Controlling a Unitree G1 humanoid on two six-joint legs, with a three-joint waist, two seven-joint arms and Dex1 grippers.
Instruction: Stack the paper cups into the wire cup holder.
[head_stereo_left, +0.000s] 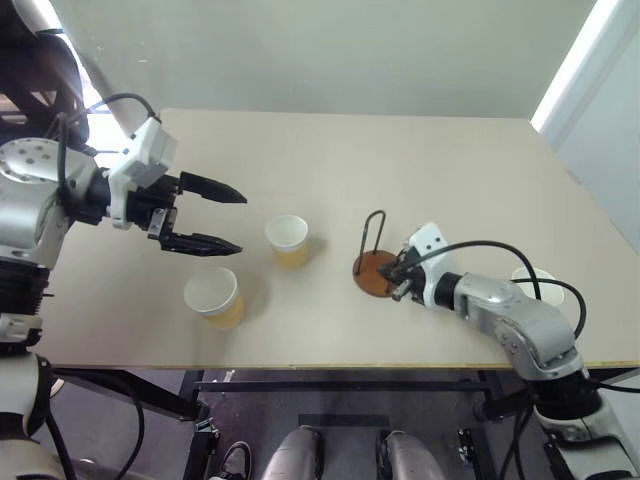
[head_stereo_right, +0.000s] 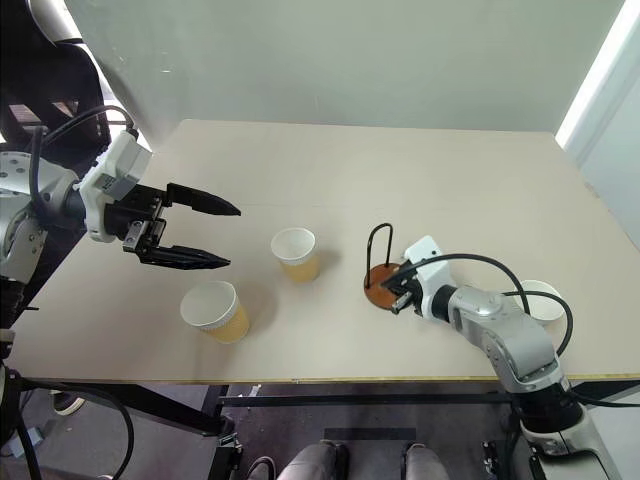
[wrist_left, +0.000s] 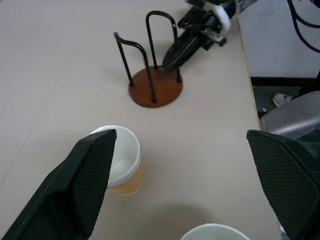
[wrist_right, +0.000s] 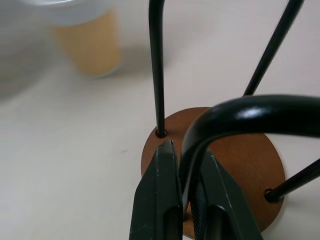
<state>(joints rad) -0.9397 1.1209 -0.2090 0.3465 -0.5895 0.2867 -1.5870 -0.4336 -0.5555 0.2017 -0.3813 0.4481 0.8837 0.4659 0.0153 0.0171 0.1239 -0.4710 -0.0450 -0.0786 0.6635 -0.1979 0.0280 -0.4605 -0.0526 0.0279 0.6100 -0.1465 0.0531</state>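
Observation:
The wire cup holder (head_stereo_left: 375, 272), a reddish-brown disc with dark wire loops, stands right of the table's middle. My right gripper (head_stereo_left: 397, 278) is above the table at its right side, shut on one wire loop (wrist_right: 189, 165), which sits between the fingers (wrist_right: 160, 200). Two paper cups stand upright left of the holder: one (head_stereo_left: 288, 240) mid-table, one (head_stereo_left: 214, 297) nearer the front edge. A third paper cup (head_stereo_left: 533, 283) stands behind my right forearm. My left gripper (head_stereo_left: 240, 222) hovers open and empty above the table, left of the mid-table cup.
The table's front edge (head_stereo_left: 330, 367) runs close below the holder and the near cup. A black cable (head_stereo_left: 520, 262) loops over my right forearm, close to the third cup. A white wall (head_stereo_left: 330, 50) rises behind the table's far edge.

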